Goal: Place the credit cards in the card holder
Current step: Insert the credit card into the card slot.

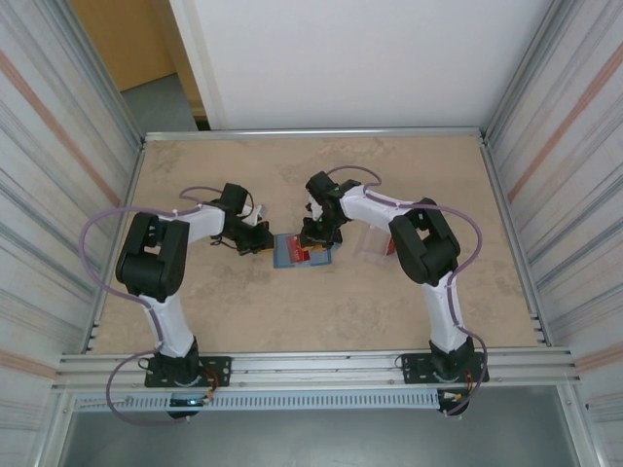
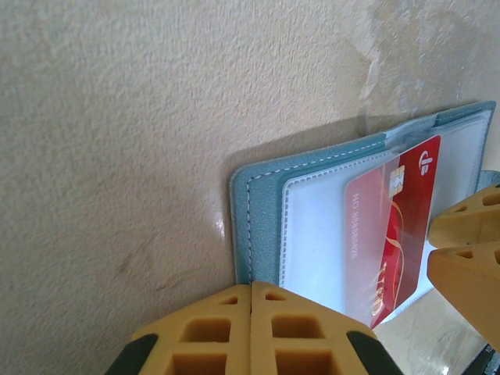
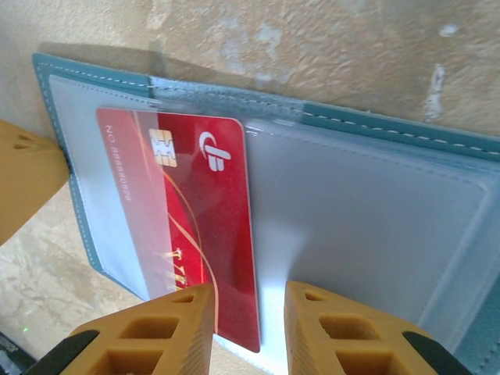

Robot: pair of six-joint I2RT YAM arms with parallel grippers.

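The teal-blue card holder (image 1: 287, 251) lies open and flat on the table between both grippers, its clear inner pockets facing up (image 3: 375, 226). One red credit card (image 3: 195, 211) with a chip and white logo sits partly inside the left pocket, its right long side sticking out. My right gripper (image 3: 248, 320) is open, its fingers either side of the card's protruding edge. My left gripper (image 2: 251, 312) is shut, its tips resting at the holder's stitched outer edge (image 2: 262, 211). In the left wrist view the card (image 2: 394, 226) shows under the pocket film, beside my right gripper's fingers (image 2: 469, 258).
A clear plastic case (image 1: 373, 249) lies just right of the card holder, with something red (image 1: 390, 243) at its far side, half behind the right arm. Metal rails border the table on every side, with corrugated walls left and right.
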